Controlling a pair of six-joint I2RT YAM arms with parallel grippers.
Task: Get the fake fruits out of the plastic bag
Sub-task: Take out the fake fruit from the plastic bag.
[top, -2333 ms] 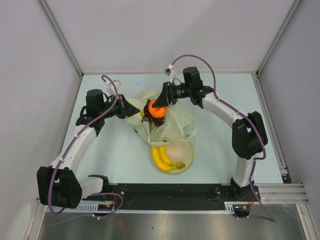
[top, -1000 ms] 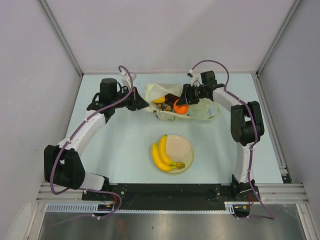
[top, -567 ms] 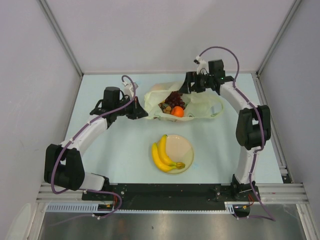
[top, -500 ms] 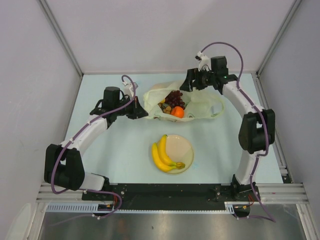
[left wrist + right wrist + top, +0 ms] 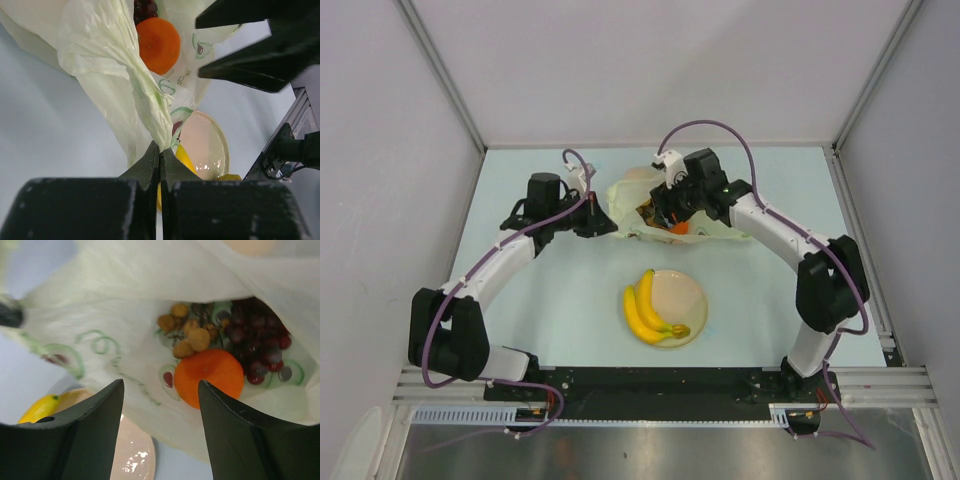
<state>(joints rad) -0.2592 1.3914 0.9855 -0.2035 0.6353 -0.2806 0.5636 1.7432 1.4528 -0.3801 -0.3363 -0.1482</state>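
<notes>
The pale yellow-green plastic bag [image 5: 632,196] lies at the back middle of the table. My left gripper [image 5: 608,226] is shut on a bunched fold of the bag [image 5: 150,107] at its left side. My right gripper [image 5: 665,213] hangs open and empty over the bag's mouth. In the right wrist view the bag [image 5: 125,305] holds an orange [image 5: 216,375], dark purple grapes [image 5: 260,342] and brown stemmed bits [image 5: 190,335]. The orange also shows in the left wrist view [image 5: 158,45]. Two yellow bananas [image 5: 644,312] lie on the cream plate [image 5: 682,297].
The plate sits in front of the bag, near the table's middle. Grey walls close the table at the back and both sides. The arm bases and a black rail run along the near edge.
My right gripper let go of the orange, which now lies in the bag, drew back, then swung left over the bag's mouth. The bag moved back off the plate. My left gripper keeps its hold.
</notes>
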